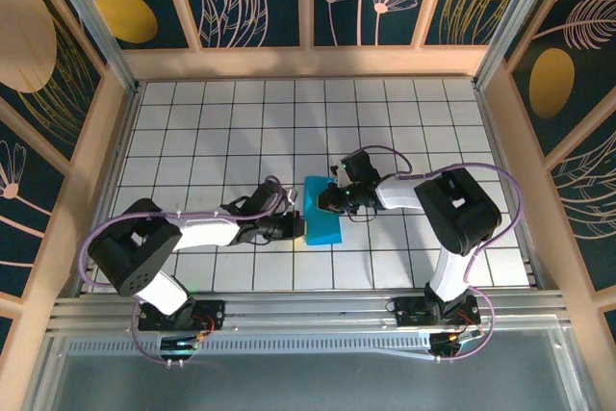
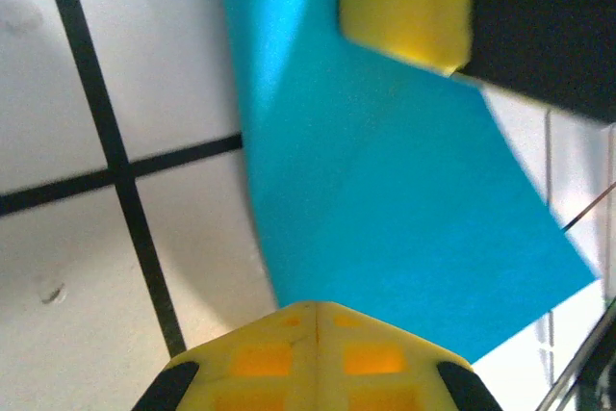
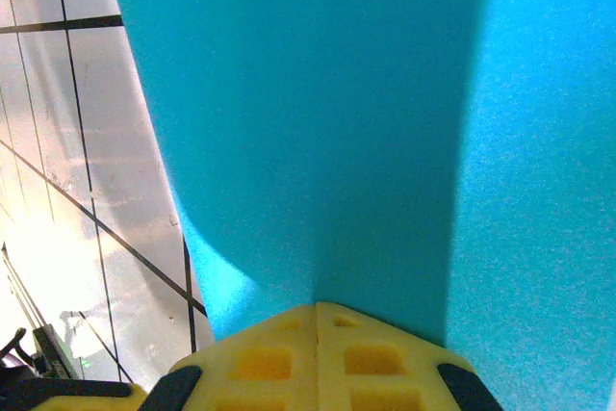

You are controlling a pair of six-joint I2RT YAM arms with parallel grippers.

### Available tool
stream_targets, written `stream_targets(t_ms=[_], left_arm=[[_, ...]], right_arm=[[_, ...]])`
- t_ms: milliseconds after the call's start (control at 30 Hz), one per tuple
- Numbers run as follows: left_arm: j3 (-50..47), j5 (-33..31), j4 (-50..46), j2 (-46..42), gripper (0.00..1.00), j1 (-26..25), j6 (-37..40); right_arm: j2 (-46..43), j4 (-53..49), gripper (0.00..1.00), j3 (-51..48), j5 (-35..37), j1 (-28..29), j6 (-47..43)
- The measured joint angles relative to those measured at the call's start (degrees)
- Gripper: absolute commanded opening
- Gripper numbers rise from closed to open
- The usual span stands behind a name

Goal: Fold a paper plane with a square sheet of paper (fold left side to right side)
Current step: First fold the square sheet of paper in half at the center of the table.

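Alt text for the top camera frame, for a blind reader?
A folded turquoise paper lies near the middle of a white tiled table, flanked by two robot arms reaching in from the near edge. The left gripper meets its left edge; the right gripper reaches over its right edge to its middle.

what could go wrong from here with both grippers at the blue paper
1. The shut left gripper and right gripper meet the folded sheet of paper from opposite sides; uneven pushing could slide it or skew the crease.
2. They sit close together over it, so they might collide.
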Motion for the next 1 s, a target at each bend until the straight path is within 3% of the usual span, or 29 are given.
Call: stream_targets(t_ms=[167, 467, 1000], left_arm=[[3.63, 1.62, 0.15, 0.79, 0.00, 0.81, 0.26], [5.68, 6.25, 2.62, 10.19, 0.00, -0.02, 0.66], [2.75, 5.75, 5.64, 8.72, 0.00, -2.27, 0.46]], right_arm=[[0.00, 0.00, 0.00, 0.00, -0.02, 0.02, -0.61], [0.00, -0.04, 0.00, 0.00, 0.04, 0.02, -0.74], [0.00, -0.20, 0.00, 0.04, 0.17, 0.02, -1.05]])
